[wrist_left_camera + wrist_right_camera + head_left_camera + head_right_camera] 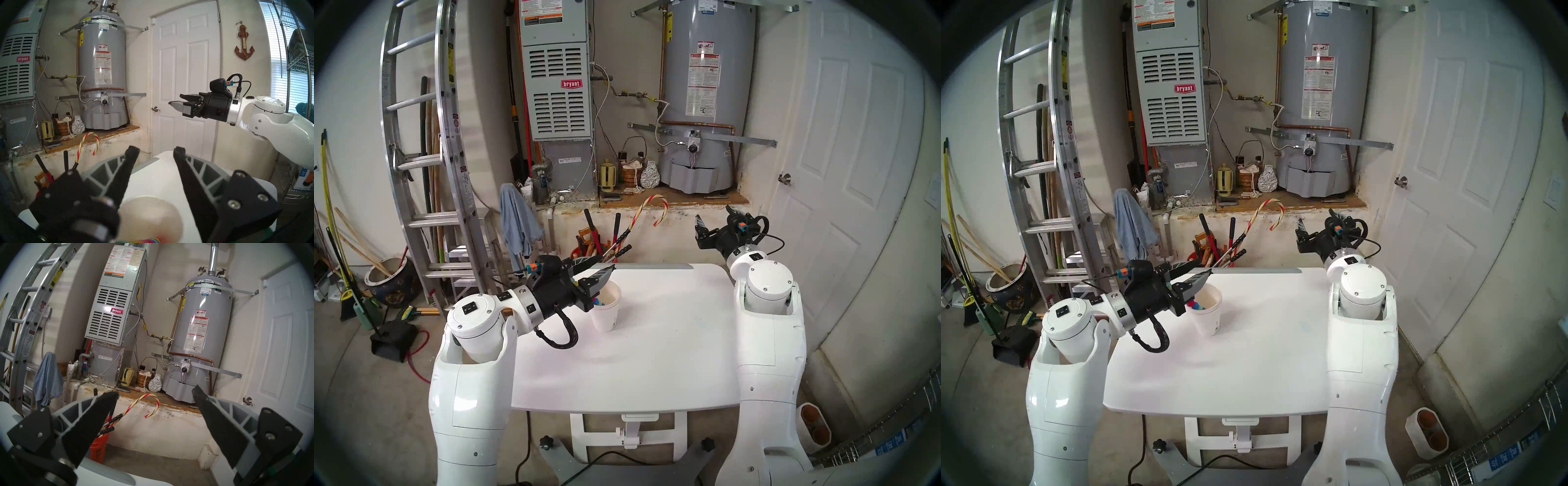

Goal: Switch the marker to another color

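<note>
Left pincer [155, 151] hovering just above cup [1209, 314] on worktop [1263, 356], jaws apart, gripping nothing. Marker [1196, 304] sitting inside cup. Right pincer [155, 393] idling wide beyond cup. Looks like drop-off step; next, probably regrasping marker to swap segments.

Even, soft indoor light, dark fisheye rim (all 4 views), blurred cup [149, 218] close up
</note>
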